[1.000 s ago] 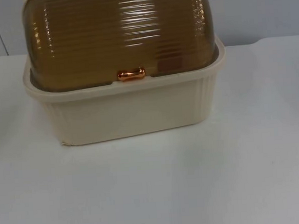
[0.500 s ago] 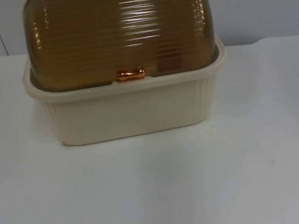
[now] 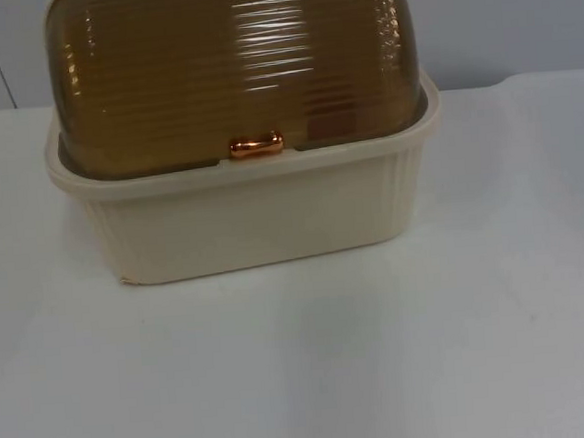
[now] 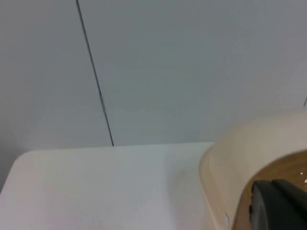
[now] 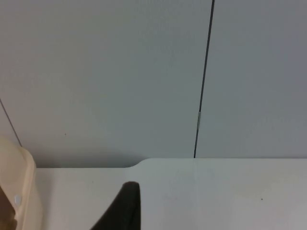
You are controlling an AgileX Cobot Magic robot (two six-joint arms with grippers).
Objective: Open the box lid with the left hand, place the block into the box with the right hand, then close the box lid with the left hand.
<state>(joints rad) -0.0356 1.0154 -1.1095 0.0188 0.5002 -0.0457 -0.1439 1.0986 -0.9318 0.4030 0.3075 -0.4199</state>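
Observation:
A cream box (image 3: 252, 217) stands at the back middle of the white table in the top view. Its ribbed amber see-through lid (image 3: 231, 63) is down, with a copper handle (image 3: 256, 145) at the front rim. A darker reddish patch (image 3: 331, 126) shows through the lid on the right; I cannot tell what it is. My left gripper (image 4: 278, 206) hangs high in front of the box, well away from the cream rim (image 4: 249, 143). My right gripper (image 5: 122, 208) hangs to the right of the box, a short way off its cream edge (image 5: 21, 184).
White table (image 3: 382, 353) stretches in front of the box and to both sides. The grey partition wall (image 3: 518, 13) closes the far edge just behind the box.

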